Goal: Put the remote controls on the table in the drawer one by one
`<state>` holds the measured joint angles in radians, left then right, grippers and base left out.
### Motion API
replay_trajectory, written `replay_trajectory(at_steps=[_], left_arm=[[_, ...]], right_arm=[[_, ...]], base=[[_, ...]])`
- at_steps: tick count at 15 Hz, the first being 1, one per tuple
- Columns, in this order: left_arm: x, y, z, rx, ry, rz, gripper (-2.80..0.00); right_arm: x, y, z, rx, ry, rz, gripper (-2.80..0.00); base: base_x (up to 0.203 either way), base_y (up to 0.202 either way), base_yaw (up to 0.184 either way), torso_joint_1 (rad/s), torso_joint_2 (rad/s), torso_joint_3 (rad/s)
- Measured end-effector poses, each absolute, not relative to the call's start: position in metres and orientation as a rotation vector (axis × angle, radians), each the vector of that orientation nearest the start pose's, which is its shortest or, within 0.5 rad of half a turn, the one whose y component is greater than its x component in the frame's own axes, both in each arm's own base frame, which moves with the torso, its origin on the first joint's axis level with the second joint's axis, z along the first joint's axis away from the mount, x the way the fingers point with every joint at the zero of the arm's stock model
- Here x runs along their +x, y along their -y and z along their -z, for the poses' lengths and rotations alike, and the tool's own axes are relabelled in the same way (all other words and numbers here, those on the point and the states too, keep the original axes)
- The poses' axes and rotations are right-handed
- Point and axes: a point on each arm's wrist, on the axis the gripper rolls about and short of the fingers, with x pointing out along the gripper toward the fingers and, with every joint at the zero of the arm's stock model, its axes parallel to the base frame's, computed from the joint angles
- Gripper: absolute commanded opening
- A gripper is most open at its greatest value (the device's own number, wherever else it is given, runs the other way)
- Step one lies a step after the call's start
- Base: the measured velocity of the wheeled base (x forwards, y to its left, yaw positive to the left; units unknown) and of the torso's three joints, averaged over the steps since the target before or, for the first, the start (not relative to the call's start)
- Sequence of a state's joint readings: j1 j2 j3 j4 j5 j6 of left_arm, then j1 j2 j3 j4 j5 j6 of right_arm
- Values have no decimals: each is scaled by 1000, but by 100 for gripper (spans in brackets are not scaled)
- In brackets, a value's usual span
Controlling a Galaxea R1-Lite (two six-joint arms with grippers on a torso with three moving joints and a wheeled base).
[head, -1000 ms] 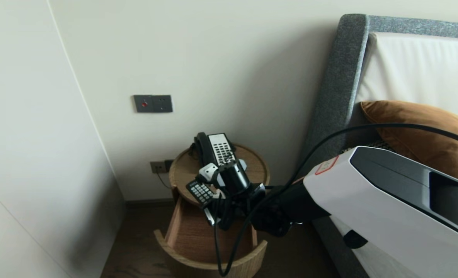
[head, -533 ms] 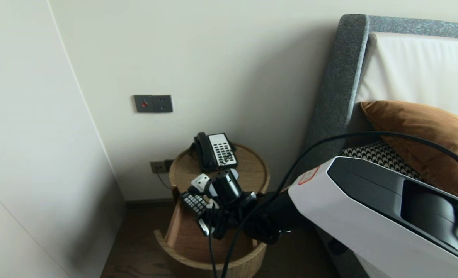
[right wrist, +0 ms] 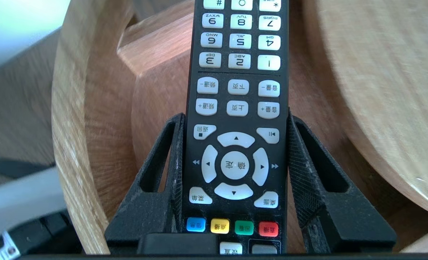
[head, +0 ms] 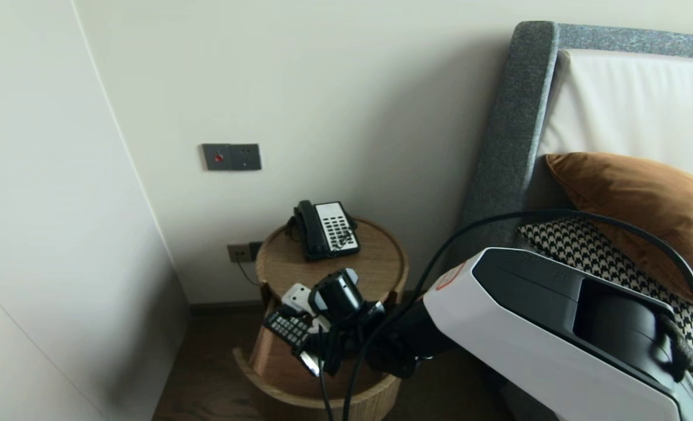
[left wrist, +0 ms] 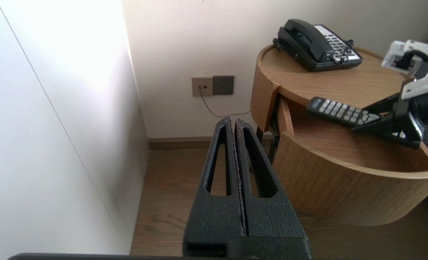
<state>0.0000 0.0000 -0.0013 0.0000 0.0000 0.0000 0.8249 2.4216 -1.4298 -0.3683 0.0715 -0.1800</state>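
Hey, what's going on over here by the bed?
The robot's right claw grips a remote by its sides, over the open drawer of a round bedside table. A phone sits on top of the table. The left claw is shut and empty, beside the table above the floor.

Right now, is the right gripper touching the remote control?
Touching. In the right wrist view the right gripper clamps the remote control: both fingers press against its long edges, no gap.
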Motion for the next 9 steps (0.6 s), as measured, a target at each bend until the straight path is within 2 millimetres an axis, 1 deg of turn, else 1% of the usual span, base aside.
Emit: replay_trajectory(at_steps=[4, 7, 9], left_arm=[[-23, 0, -76, 0, 1, 0, -280], [-23, 0, -76, 0, 1, 0, -280], [-23, 0, -76, 0, 1, 0, -280]], right_arm=[[320, -341, -25, -416, -528, -995, -280], [327, -334, -20, -426, -523, -1060, -280], [331, -329, -17, -441, -521, -1065, -280]], base=[[0, 0, 0, 0, 0, 0], [0, 0, 0, 0, 0, 0], [0, 0, 0, 0, 0, 0]])
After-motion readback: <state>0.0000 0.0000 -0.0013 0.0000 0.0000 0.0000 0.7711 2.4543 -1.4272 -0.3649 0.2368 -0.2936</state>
